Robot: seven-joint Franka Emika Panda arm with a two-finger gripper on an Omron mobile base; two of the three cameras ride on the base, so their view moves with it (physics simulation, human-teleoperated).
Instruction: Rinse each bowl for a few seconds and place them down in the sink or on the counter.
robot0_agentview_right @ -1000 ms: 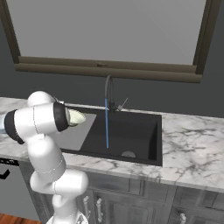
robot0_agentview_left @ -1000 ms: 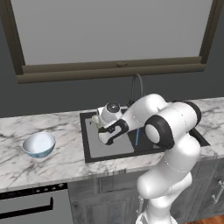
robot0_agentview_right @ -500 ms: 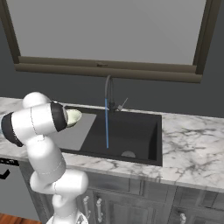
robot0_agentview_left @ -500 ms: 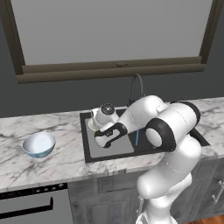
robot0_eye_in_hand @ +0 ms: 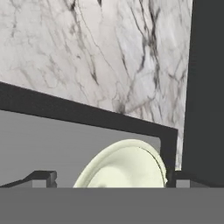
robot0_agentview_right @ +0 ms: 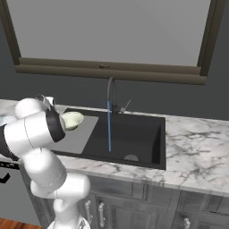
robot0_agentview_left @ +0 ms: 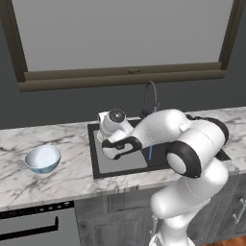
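**Yellow-green bowl carried to the sink's left end**

Since a second ago my arm has swung the pale yellow-green bowl (robot0_agentview_right: 71,120) leftward, away from the running water (robot0_agentview_right: 109,127) and over the flat grey panel (robot0_agentview_left: 121,159) in the left half of the sink (robot0_agentview_right: 134,134). From the right base camera the bowl rests on that panel, close to the sink's back-left corner, rim tipped a little toward the basin. On the hand camera its pale rim arcs up between the two dark tips, so I read the claw (robot0_eye_in_hand: 109,177) as open around the bowl (any actual contact would be below the frame edge, so that is a judgement).

I judge this to be the set-down after rinsing: the panel is a flat, low spot clear of the stream, which is why the bowl has been set down there rather than under the faucet (robot0_agentview_left: 150,96). Water is on, falling into the open black half, well apart from the bowl.

Second bowl, white inside and light blue outside (robot0_agentview_left: 43,159), rests upright on the counter (robot0_agentview_left: 57,180) left of the sink, untouched. It would be next for rinsing, and the reach to it is short from this pose.
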